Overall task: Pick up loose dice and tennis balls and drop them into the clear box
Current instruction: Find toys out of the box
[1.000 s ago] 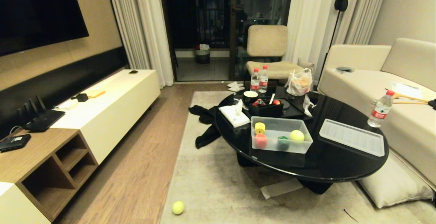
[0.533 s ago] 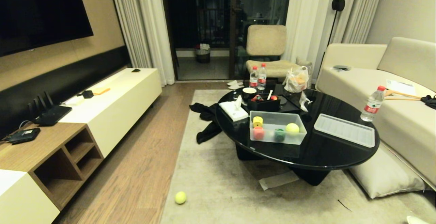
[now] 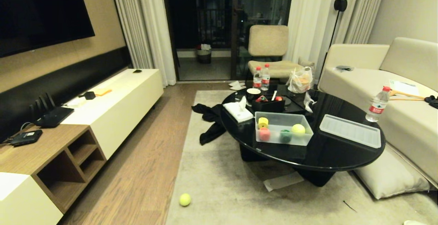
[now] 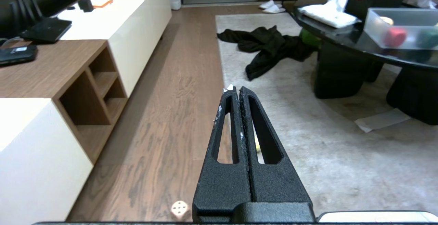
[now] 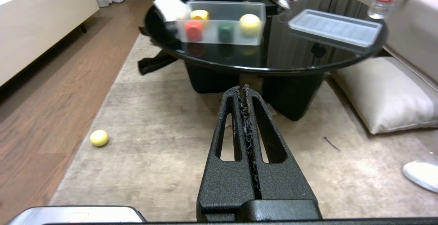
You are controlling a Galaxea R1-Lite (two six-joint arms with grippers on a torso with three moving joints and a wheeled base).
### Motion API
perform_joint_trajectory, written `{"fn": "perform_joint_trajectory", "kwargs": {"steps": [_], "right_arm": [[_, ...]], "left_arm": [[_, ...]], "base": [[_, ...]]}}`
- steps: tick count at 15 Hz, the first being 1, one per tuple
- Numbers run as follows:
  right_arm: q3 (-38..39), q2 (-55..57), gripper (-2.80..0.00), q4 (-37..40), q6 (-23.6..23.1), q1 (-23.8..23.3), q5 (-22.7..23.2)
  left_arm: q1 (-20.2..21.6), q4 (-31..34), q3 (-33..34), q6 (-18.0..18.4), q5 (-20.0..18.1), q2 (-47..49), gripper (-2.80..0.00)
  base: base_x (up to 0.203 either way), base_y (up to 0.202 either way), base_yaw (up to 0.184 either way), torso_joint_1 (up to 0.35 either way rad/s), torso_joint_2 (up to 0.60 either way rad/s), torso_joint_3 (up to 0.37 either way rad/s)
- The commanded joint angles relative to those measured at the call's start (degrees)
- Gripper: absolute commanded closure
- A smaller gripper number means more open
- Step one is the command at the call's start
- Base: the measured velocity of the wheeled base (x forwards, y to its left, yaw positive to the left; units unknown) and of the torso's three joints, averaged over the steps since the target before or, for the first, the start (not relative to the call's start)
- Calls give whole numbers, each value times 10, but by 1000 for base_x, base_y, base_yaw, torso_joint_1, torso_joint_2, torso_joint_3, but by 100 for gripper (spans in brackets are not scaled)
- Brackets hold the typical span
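Dice [image 4: 180,209] first: one pale cube sits on the wood floor at the left, a tennis ball [image 3: 185,199] lies at the rug's edge, and the clear box [image 3: 282,143] is further right on the black table [image 3: 342,156]. Looks like we're at the approach stage, nothing grabbed yet. Left gripper [image 4: 234,90] and right gripper [image 5: 241,89] are both pinched closed and empty, so next I'd guess drive closer, reach down, spread the fingers.

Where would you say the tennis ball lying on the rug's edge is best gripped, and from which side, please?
Take the tennis ball across its middle, coming straight down from above. It is round, so any pair of opposite sides serves, and it lies alone on the rug near the wood floor with nothing beside it. Either tool would first have to open; both are shut.
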Motion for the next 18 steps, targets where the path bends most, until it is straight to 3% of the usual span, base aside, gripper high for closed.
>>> {"fn": "perform_joint_trajectory", "kwargs": {"steps": [1,18], "right_arm": [[1,0,0,0,0,0,0],[1,0,0,0,0,0,0]], "left_arm": [[0,0,1,0,0,0,0],[0,0,1,0,0,0,0]], "base": [[0,204,-14,3,2,-2],[0,177,3,3,3,3]]}}
